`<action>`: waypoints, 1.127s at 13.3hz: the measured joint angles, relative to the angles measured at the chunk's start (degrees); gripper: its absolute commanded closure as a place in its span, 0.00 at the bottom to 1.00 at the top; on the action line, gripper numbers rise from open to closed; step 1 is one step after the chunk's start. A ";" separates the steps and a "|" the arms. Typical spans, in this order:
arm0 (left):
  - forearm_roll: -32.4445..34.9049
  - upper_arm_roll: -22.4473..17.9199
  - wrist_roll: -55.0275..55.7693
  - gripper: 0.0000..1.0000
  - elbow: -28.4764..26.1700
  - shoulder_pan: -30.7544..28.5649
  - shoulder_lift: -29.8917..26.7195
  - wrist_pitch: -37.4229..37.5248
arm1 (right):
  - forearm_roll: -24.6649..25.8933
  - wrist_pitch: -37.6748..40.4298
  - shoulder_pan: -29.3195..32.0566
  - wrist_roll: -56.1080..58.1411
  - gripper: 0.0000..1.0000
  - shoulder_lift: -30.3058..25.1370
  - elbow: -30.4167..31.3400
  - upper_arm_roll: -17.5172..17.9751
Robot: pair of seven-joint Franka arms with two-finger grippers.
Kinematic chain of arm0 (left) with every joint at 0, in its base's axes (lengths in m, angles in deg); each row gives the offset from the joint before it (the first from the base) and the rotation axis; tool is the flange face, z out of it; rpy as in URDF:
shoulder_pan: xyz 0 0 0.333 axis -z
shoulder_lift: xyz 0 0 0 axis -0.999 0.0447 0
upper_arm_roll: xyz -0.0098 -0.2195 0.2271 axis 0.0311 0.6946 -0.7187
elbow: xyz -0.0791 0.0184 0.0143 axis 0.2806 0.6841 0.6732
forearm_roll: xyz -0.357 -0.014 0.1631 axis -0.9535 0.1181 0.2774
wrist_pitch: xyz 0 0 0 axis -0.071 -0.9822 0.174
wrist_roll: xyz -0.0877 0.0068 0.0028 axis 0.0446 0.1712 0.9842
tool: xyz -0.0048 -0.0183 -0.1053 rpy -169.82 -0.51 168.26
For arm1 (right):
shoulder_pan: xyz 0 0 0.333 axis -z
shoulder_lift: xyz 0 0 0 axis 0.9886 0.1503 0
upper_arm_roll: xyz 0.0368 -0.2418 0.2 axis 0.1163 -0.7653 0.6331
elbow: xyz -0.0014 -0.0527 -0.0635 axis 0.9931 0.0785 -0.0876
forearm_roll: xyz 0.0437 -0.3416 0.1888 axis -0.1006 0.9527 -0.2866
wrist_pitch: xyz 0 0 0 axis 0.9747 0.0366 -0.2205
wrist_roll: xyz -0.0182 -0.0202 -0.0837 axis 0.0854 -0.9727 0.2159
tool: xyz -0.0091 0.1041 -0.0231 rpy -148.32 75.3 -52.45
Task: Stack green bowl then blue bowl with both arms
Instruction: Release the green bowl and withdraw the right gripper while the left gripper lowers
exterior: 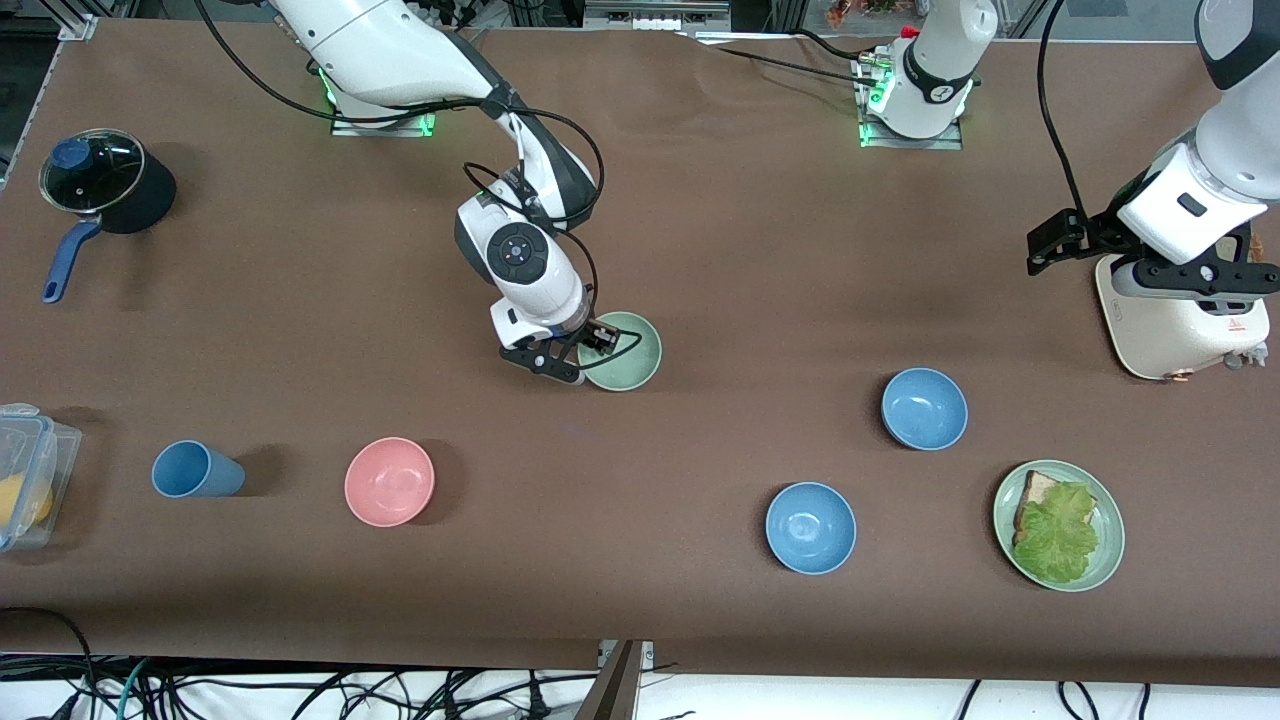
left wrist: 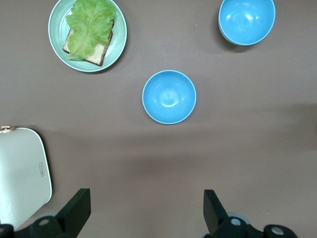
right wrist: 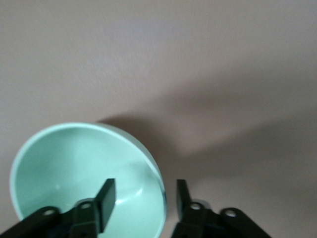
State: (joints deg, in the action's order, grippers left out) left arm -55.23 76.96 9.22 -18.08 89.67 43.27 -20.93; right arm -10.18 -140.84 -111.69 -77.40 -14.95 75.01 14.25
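The green bowl (exterior: 628, 352) sits mid-table. My right gripper (exterior: 590, 345) is low at its rim on the right arm's side. In the right wrist view the right gripper (right wrist: 145, 191) is open and straddles the rim of the bowl (right wrist: 74, 163), one finger inside and one outside. Two blue bowls stand toward the left arm's end: one (exterior: 924, 408) (left wrist: 169, 96) and another (exterior: 810, 527) (left wrist: 246, 21) nearer the front camera. My left gripper (exterior: 1195, 280) (left wrist: 147, 196) is open and empty, up over the white toaster's edge.
A white toaster (exterior: 1185, 320) stands at the left arm's end. A green plate with bread and lettuce (exterior: 1108, 560) lies nearer the camera. A pink bowl (exterior: 389, 481), blue cup (exterior: 195, 470), clear container (exterior: 30, 485) and lidded pot (exterior: 105, 185) are toward the right arm's end.
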 measured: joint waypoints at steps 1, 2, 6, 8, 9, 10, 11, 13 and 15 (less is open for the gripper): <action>0.00 0.00 0.00 0.00 0.01 0.00 0.00 0.00 | 0.04 2.59 0.00 0.60 0.01 -1.65 -0.63 -1.62; 0.00 -0.01 0.00 0.00 0.01 -0.01 0.00 0.00 | 0.04 5.65 0.09 2.26 0.01 -3.91 -1.14 -3.61; 0.00 -0.02 -0.01 0.00 0.04 -0.02 0.35 1.00 | -0.02 18.57 0.59 17.13 0.01 -14.94 -1.52 -13.16; 0.00 0.10 -0.11 0.00 0.00 0.08 1.81 4.97 | -0.32 23.68 0.89 26.03 0.01 -19.65 -1.42 -17.96; 0.00 0.19 -0.12 0.00 -0.12 0.16 2.90 6.27 | -0.71 26.20 0.97 30.13 0.01 -21.78 -1.37 -20.20; 0.00 0.22 -0.21 0.00 -0.37 0.17 4.38 6.48 | -1.01 28.59 1.02 34.06 0.01 -23.84 -1.30 -22.24; 0.00 0.17 -0.62 0.00 -0.57 0.11 6.29 5.44 | -1.14 30.72 1.09 37.21 0.01 -25.63 -1.20 -23.73; 0.00 0.00 -1.67 0.00 -0.52 -0.16 10.27 1.31 | -1.18 34.71 2.60 40.26 0.01 -28.58 -1.01 -24.32; 0.00 0.24 -2.16 0.00 0.43 -0.17 10.84 1.41 | -1.16 37.67 8.34 41.61 0.01 -30.56 -0.92 -19.98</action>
State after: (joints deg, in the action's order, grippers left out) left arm -55.23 77.20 7.06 -17.65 89.50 54.10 -19.51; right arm -11.34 -103.17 -103.35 -35.80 -45.51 74.09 -5.72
